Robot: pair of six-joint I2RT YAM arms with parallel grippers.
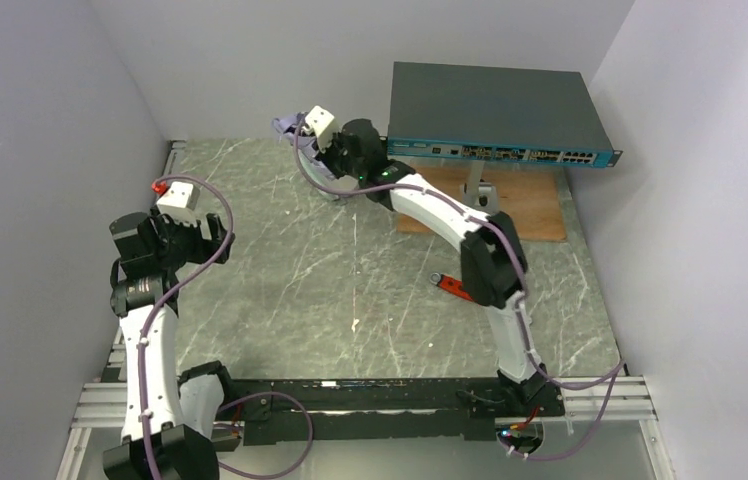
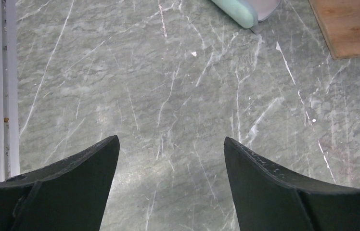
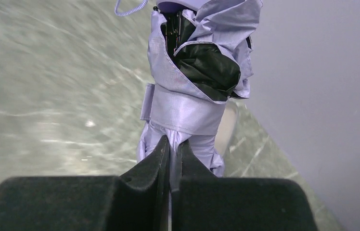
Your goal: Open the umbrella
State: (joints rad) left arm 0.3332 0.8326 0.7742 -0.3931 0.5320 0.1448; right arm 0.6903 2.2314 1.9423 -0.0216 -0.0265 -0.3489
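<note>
Lavender umbrella (image 3: 192, 96), right jaws pinched on its fabric, left jaws wide, network switch (image 1: 495, 105) lettering too small

The white-and-black left arm (image 1: 145, 345) stands bent near its base, its black two-finger left end effector (image 2: 171, 144) spread wide and pointing mostly sideways. The matching right arm (image 1: 445, 212) extends far forward, its black right end effector (image 3: 173, 144) pinched nearly together.
</note>
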